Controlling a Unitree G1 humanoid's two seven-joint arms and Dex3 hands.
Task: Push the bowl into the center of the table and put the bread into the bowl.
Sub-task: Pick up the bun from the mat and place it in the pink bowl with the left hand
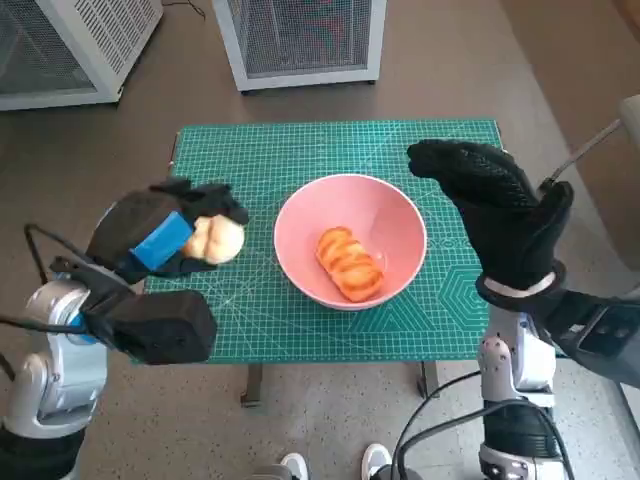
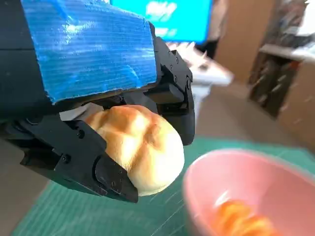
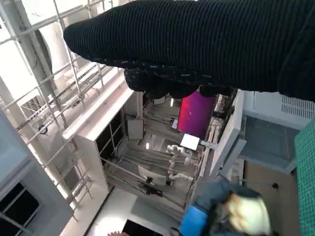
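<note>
Green cutting mat [image 1: 300, 330] covers the small table, with grey floor and white mesh cabinets [image 1: 300, 40] beyond it. Nearest the robot, a pair of white shoes [image 1: 335, 465] shows at the table's near edge.

The pink bowl [image 1: 395, 215] serves as the landmark: it sits roughly at the middle of the mat, so the pushing part of the task looks done. One glazed orange pastry [image 1: 350, 263] already lies inside it.

Just to the left of the bowl, the left hand [image 1: 165, 240] is raised above the mat and grips a pale round bread roll [image 2: 135, 147]; its black fingers [image 2: 88, 162] wrap the roll from both sides. The roll is held short of the rim, probably on its way over the bowl to be dropped in.

To the right of the bowl, the gloved right hand [image 1: 500, 200] is held upright with nothing in it, fingers extended and together, and apart from the rim. It seems kept aside so the left hand has free passage, or ready to steady the bowl.
</note>
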